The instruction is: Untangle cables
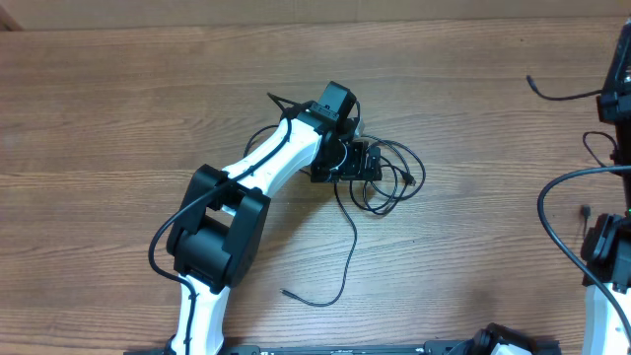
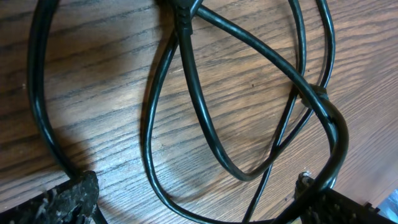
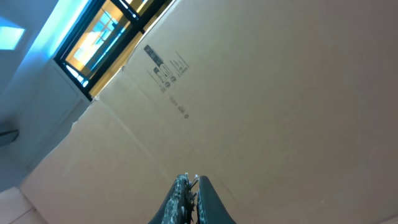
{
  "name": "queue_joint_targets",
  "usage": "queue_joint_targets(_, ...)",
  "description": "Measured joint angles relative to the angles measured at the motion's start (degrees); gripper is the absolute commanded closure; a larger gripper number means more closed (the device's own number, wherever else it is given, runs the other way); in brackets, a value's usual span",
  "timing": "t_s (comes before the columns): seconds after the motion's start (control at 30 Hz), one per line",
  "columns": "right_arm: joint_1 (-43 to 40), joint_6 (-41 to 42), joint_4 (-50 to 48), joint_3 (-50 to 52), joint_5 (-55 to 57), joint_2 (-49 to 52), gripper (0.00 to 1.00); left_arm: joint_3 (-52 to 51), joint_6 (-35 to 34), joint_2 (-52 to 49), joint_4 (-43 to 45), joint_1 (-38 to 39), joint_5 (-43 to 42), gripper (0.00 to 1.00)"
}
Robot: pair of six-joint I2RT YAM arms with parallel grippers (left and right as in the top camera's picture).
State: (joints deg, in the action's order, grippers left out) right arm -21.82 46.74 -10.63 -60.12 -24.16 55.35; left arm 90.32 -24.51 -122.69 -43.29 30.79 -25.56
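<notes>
Cables (image 1: 380, 194) are sitting in a loose tangle a bit right of the middle of the wooden table (image 1: 118, 118), and the left gripper (image 1: 363, 160) is parked right on the tangle's left edge. From the left wrist cam, the gripper (image 2: 196, 190) has its jaws spread wide, one finger (image 2: 65, 199) low on the left and the other at the bottom right corner. It isn't pinching anything. A few black loops (image 2: 208, 127) lie flat on the wood between the fingers and cross over each other. One cord runs right up against the right-hand finger, though I can't tell if it's really touching. Moving outward, one long strand (image 1: 353, 237) trails off the bundle toward the near edge of the table and ends in a small plug (image 1: 286, 292), well clear of the rest. The right arm (image 1: 611, 256) is way over at the right edge, well apart from the pile. The right gripper (image 3: 189, 186) has its fingers pressed together with nothing between them, and it's pointing at a cardboard surface (image 3: 280, 93) with some small print on it.
</notes>
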Motion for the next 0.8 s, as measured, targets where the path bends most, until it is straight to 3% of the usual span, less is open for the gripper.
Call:
queue_joint_targets(0.4,-0.3,-2.7,5.9,0.0,-5.9,0.0,0.96,0.0,0.0,0.0,0.0,0.0,0.2,0.0)
queue_joint_targets(0.67,-0.3,-19.1,6.6,0.0,-6.7,0.0,0.96,0.0,0.0,0.0,0.0,0.0,0.9,0.0)
queue_joint_targets(0.8,-0.3,-28.4,8.3,0.0,-1.1,0.0,0.96,0.0,0.0,0.0,0.0,0.0,1.2,0.01)
